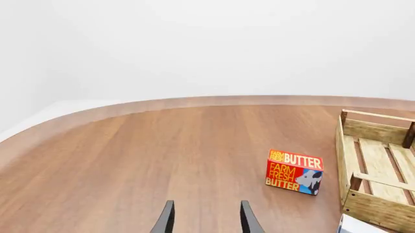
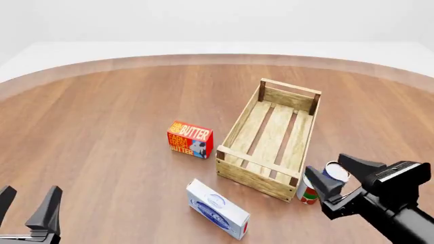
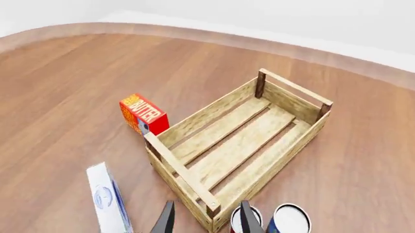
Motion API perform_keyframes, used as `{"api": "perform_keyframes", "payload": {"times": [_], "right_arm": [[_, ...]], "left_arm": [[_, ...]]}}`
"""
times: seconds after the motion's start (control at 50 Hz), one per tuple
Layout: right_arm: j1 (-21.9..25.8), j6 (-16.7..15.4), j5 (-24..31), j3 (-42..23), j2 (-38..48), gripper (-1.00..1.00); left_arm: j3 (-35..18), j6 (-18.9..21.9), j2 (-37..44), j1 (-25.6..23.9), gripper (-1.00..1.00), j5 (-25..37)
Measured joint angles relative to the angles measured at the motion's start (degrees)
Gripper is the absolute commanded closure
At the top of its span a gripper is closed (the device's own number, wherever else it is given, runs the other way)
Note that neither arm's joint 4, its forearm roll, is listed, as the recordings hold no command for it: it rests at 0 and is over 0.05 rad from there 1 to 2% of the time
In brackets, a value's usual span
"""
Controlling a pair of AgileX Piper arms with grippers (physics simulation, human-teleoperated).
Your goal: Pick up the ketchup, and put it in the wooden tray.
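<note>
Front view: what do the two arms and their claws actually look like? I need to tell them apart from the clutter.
Both are plain matt black with no markings or cables showing. The right claw has two chunky wedge-shaped fingers on a blocky, angular wrist housing. The left claw shows two dark tapered fingers above a thin pale edge at the picture's bottom.

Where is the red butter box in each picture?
Left wrist view: the butter box stands right of centre, just beside the wooden tray.
Front view: the butter box stands left of centre, to the left of the tray's near end.
Right wrist view: the butter box is at centre-left, by the tray's near corner.
Shared landmark: the wooden tray, in all three views.
</note>
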Motion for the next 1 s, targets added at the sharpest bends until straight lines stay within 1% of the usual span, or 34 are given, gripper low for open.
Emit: {"api": "perform_keyframes", "payload": {"times": [0.12,0.34,0.7,1.0], "right_arm": [[4.99,0.40,0.61,-3.44,4.43,-1.00],[14.30,1.64,-0.27,-8.92,11.82,-1.00],[26.39,2.28,-3.20,-16.51,23.24,-1.00],[37.05,2.06,-5.65,-23.74,34.10,-1.00]], "left_arm": [[0.00,0.00,0.00,0.00,-1.00,0.00],[0.00,0.00,0.00,0.00,-1.00,0.00],[0.00,0.00,0.00,0.00,-1.00,0.00],[0.00,0.00,0.00,0.00,-1.00,0.00]]}}
